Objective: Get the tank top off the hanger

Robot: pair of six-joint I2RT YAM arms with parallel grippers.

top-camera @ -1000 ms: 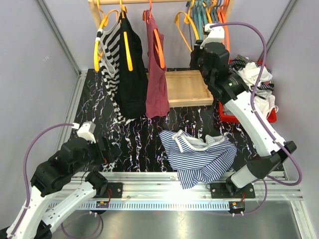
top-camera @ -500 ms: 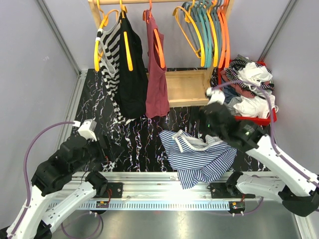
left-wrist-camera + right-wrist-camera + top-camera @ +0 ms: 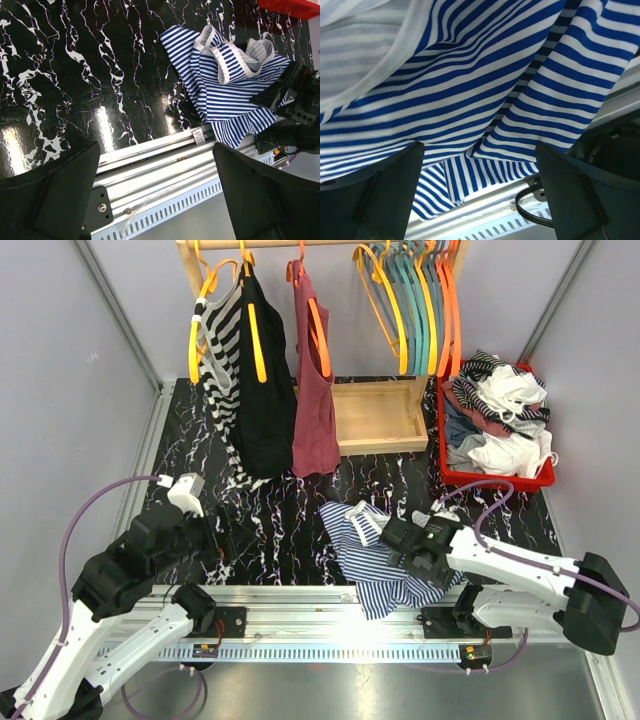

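The blue-and-white striped tank top [image 3: 368, 565] lies crumpled on the black marbled table, off any hanger, with its hem over the front rail. It is also seen in the left wrist view [image 3: 230, 80] and fills the right wrist view [image 3: 470, 75]. My right gripper [image 3: 398, 540] hovers low over its right part, open [image 3: 477, 150], with nothing between the fingers. Several empty hangers [image 3: 415, 300] hang on the rail at the back right. My left gripper [image 3: 205, 532] is open [image 3: 156, 150] over the table's front left edge, apart from the top.
Three garments hang on orange hangers at the back left: a striped one [image 3: 218, 360], a black one [image 3: 262, 390] and a maroon one [image 3: 315, 390]. A wooden rack base [image 3: 375, 415] sits behind. A red basket [image 3: 447, 472] of clothes stands at the right. An aluminium rail [image 3: 300, 605] runs along the front.
My right arm has swung from the hanger rail at the back down to the front, low over the striped tank top, its jaws opening on the way. The left arm shifted only slightly.
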